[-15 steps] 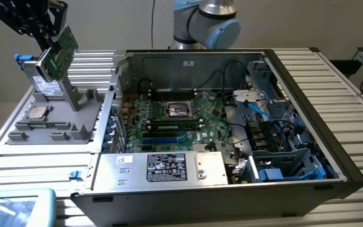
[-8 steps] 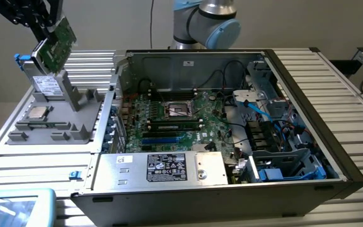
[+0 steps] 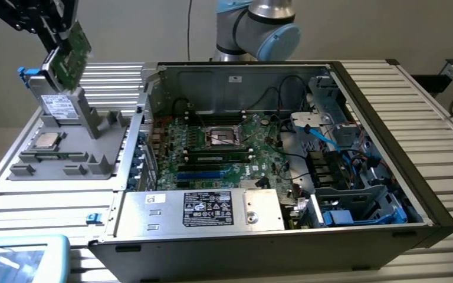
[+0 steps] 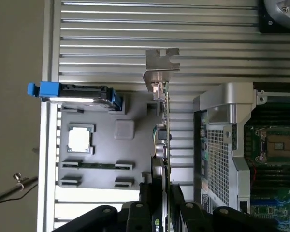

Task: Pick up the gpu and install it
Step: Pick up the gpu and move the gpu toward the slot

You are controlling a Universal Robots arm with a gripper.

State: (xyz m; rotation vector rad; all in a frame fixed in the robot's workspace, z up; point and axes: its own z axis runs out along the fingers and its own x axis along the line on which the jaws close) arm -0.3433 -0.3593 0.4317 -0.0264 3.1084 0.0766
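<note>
The gpu [image 3: 71,54], a flat green card, hangs in the air above the grey parts holder [image 3: 92,127] at the exterior view's upper left, lifted clear of it. My gripper [image 3: 57,32] is shut on the card from above. In the wrist view the gpu [image 4: 166,140] shows edge-on with its silver end bracket [image 4: 159,67] at the far end, and my black fingers [image 4: 147,208] clamp the card on both sides. The open computer case [image 3: 384,112] with the large green motherboard [image 3: 210,147] lies to the exterior view's right of the card.
The holder also carries a grey drive with a white label [image 3: 58,106] and a cpu [image 3: 47,140]. Inside the case are a power supply [image 3: 203,209], blue slots [image 3: 199,174], cables [image 3: 321,132] and a drive cage [image 3: 360,203]. The arm's base [image 3: 254,29] stands behind the case.
</note>
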